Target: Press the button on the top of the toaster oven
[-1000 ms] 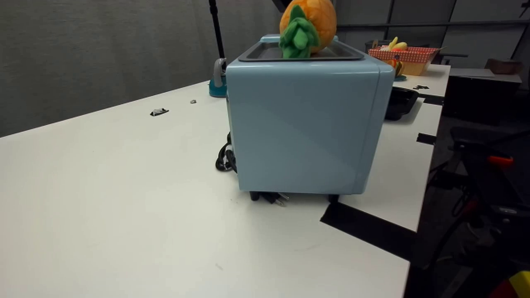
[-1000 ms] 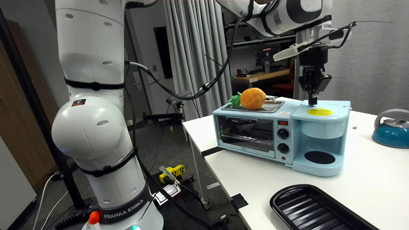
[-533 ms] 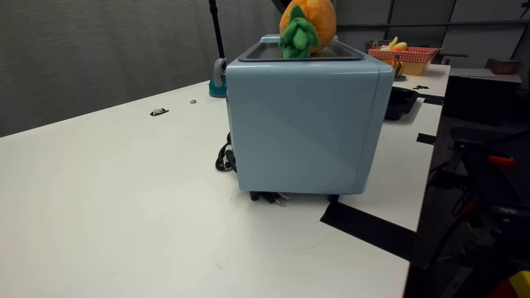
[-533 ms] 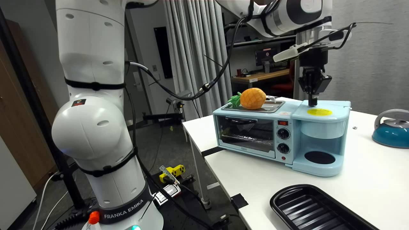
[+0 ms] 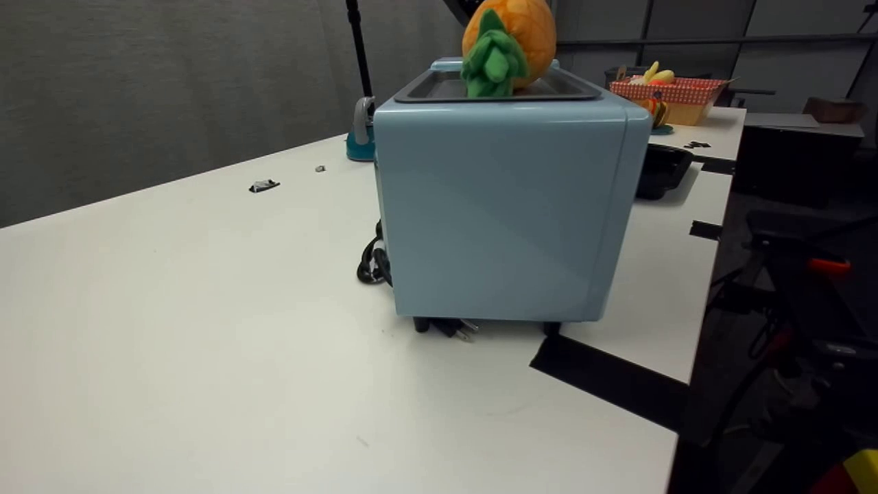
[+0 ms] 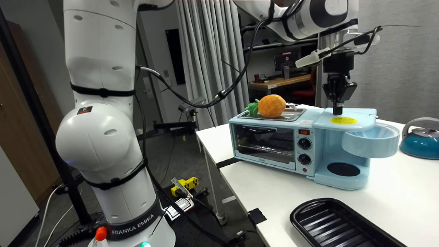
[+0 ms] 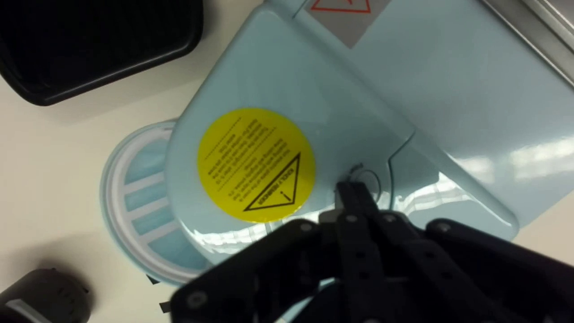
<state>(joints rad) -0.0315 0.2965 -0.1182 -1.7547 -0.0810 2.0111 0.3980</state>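
Note:
The toaster oven [image 5: 504, 216] is a pale blue boxy appliance. In an exterior view [image 6: 318, 144] its front shows a glass door, two knobs and a coffee section at one end. A round button [image 7: 371, 179] with a dark outline lies on the lid [image 7: 278, 76] in the wrist view, partly hidden by my fingers. My gripper [image 7: 353, 185] points down, shut with nothing between its fingers. Its tips are at the button's edge; in an exterior view the gripper [image 6: 337, 111] appears to touch the lid. The round basket [image 6: 372, 145] sticks out sideways from under the lid.
A plush pineapple [image 6: 271, 106] lies on the metal tray [image 6: 297, 115] atop the oven. A black pan [image 6: 337, 221] stands in front on the white table [image 6: 267, 187]. A teal kettle [image 6: 420, 144] stands beside the swung-out basket. A black cord [image 5: 370, 267] lies behind the oven.
The round basket has swung out from under the lid toward the kettle. My gripper has moved slightly down and sideways and stays shut.

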